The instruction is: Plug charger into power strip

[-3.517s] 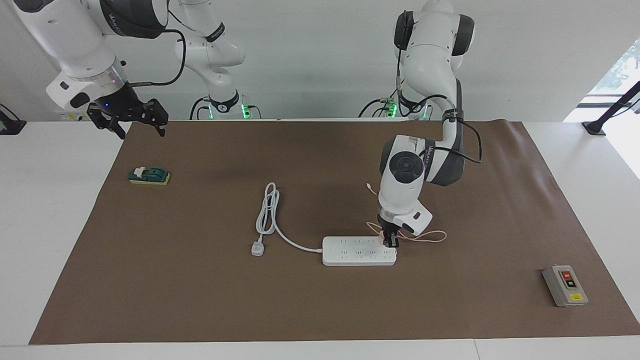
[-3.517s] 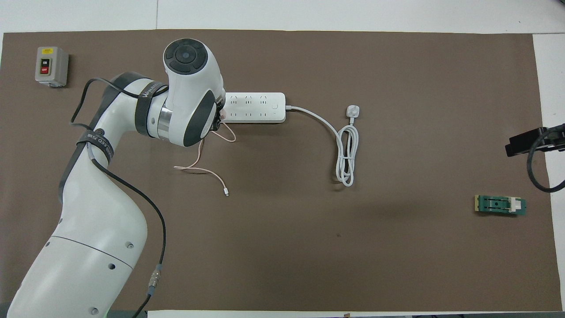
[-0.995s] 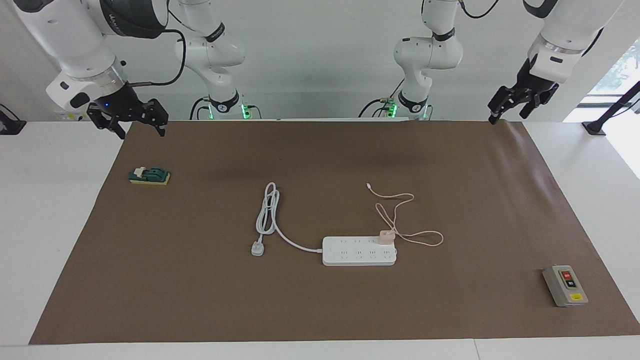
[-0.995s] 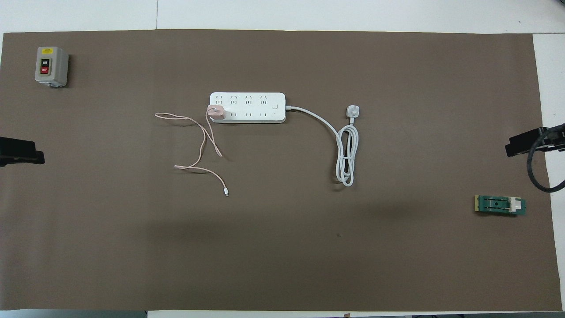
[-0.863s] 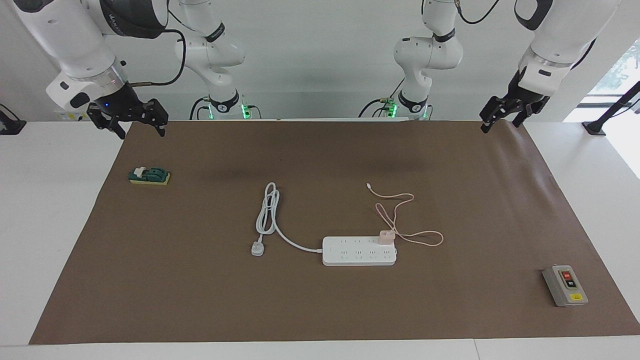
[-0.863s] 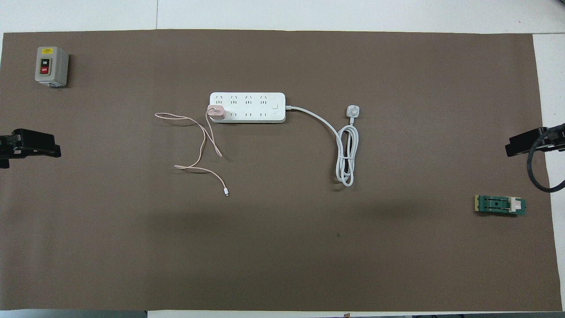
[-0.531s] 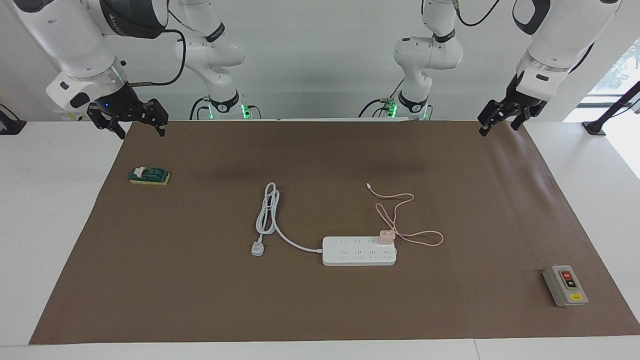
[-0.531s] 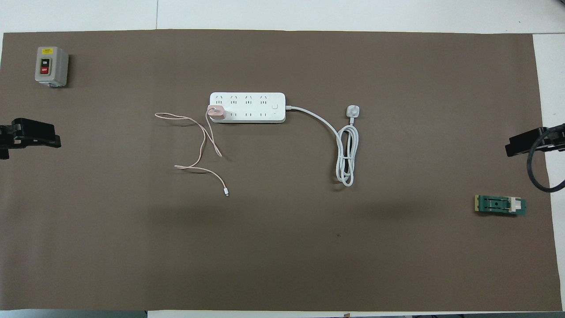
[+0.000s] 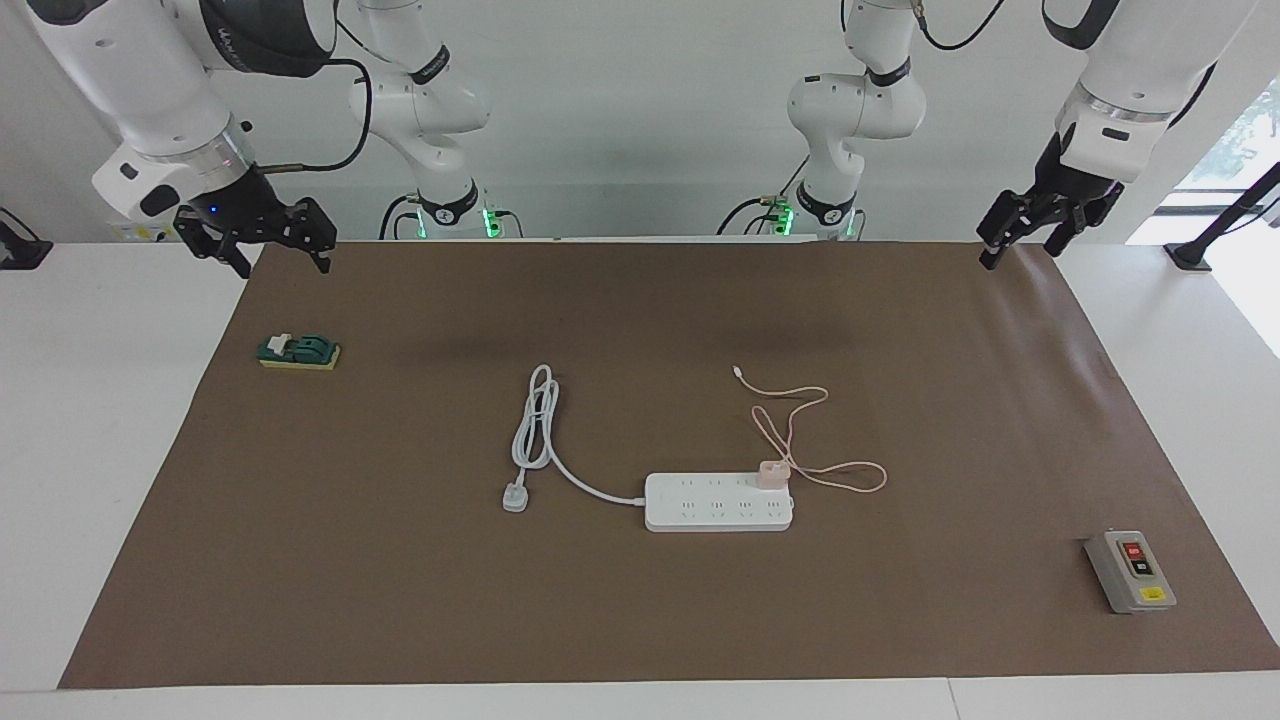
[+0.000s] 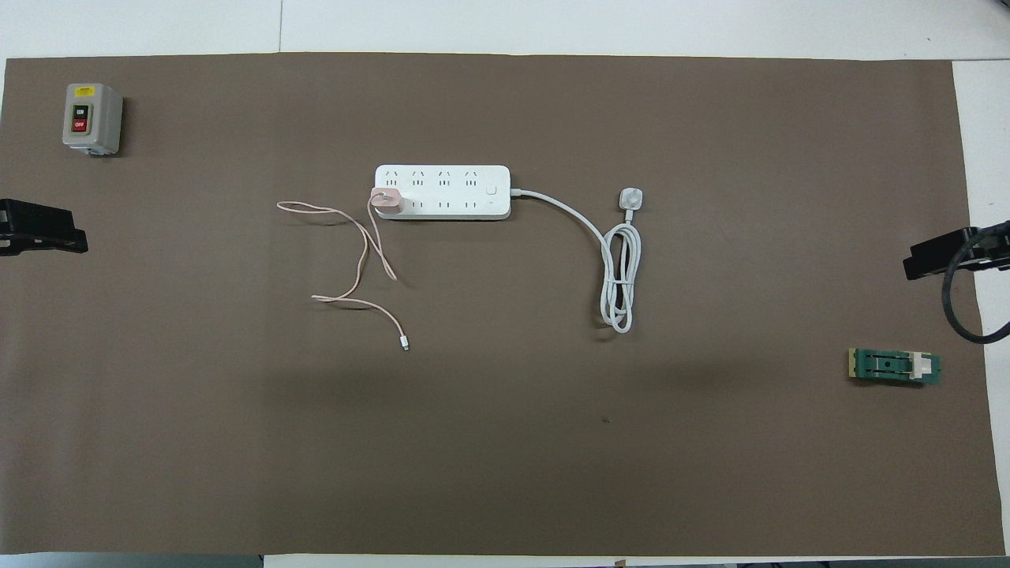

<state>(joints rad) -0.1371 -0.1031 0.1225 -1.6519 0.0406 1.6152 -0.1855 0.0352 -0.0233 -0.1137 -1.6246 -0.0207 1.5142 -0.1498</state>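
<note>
The white power strip (image 9: 718, 502) lies flat at the middle of the brown mat; it also shows in the overhead view (image 10: 442, 192). The pale-pink charger (image 9: 771, 472) stands in a socket at the strip's end toward the left arm, also seen from above (image 10: 387, 201). Its thin pink cable (image 10: 367, 260) loops on the mat nearer to the robots. My left gripper (image 9: 1017, 255) is open and empty, raised over the mat's corner at the left arm's end (image 10: 47, 229). My right gripper (image 9: 283, 266) is open and empty, raised over the other near corner (image 10: 931, 256), waiting.
The strip's thick white cord ends in a three-pin plug (image 9: 515, 497) lying loose on the mat. A grey box with red and black buttons (image 9: 1130, 570) sits at the left arm's end. A green block (image 9: 298, 351) sits at the right arm's end.
The left gripper, earlier down on the charger at the strip, has let go and lifted away to the mat's corner. In the last half second it shifted slightly outward. The right arm is still.
</note>
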